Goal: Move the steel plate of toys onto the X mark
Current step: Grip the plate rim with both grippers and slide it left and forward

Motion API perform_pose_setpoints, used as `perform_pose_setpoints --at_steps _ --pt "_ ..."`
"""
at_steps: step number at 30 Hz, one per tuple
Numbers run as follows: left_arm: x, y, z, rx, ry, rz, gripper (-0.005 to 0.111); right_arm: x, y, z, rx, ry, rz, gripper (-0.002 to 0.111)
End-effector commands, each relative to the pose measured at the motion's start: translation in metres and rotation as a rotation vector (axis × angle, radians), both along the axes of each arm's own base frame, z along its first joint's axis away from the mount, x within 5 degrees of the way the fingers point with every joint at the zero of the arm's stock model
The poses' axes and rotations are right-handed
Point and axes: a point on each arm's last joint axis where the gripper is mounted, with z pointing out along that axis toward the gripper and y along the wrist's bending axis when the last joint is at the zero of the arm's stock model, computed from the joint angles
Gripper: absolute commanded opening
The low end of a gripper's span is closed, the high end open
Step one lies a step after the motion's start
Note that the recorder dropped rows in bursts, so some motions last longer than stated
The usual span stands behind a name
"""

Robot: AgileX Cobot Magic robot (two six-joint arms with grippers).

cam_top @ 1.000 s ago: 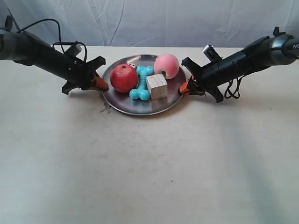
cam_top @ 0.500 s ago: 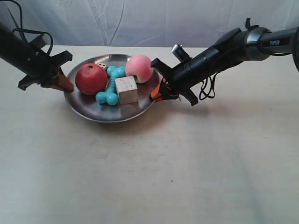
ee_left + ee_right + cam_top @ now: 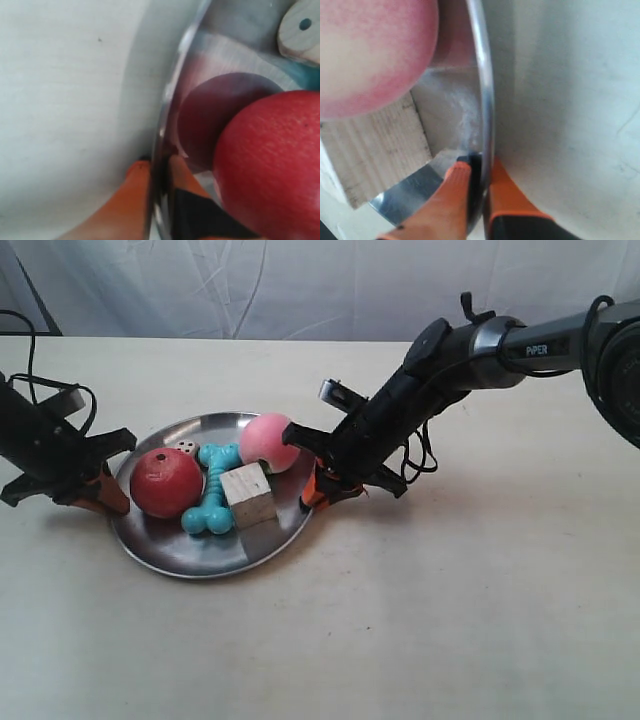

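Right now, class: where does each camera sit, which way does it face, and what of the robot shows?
Exterior view: off the arms, facing across the table to the backdrop; both arms show.
Left wrist view: looks along the left gripper at the steel plate rim and red ball.
Right wrist view: looks along the right gripper at the rim, pink ball, wooden cube.
Shared by all: the plate.

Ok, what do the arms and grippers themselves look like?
The left arm and right arm are black tubes trailing loose black cables; the right carries a silver band and white PiPER lettering. The left gripper and right gripper have orange tips on black bodies.
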Motion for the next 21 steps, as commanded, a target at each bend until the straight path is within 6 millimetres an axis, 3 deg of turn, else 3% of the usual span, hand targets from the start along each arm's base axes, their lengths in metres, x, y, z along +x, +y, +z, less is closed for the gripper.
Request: perform_pose_setpoints --at_steps 1,4,7,10,17,21 --pt "-0.006 -0.016 -0.001 -0.057 0.008 -0.032 0.000 -0.005 0.013 0.008 0.006 -0.055 0.062 0.001" --pt "-0.006 -0.016 -0.001 -0.055 -0.004 -0.045 0.000 -0.003 0.012 0.007 -0.021 -0.077 0.056 0.010" --pt "-0.007 -0.015 -0.001 -0.055 -0.003 -0.074 0.000 -0.002 0.010 0.006 -0.042 -0.077 0.039 0.032" --pt "-0.008 -0.016 -0.001 -0.059 0.004 -0.078 0.000 -0.001 0.010 0.006 -0.044 -0.084 0.035 0.045" --pt "-0.010 -0.011 -0.001 -0.037 0.008 -0.100 0.000 -0.001 0.009 0.005 -0.056 -0.084 0.042 0.045" --pt "-0.010 -0.001 0.009 -0.016 -0.023 -0.092 0.010 -0.002 0.009 0.005 -0.056 -0.078 0.049 0.045"
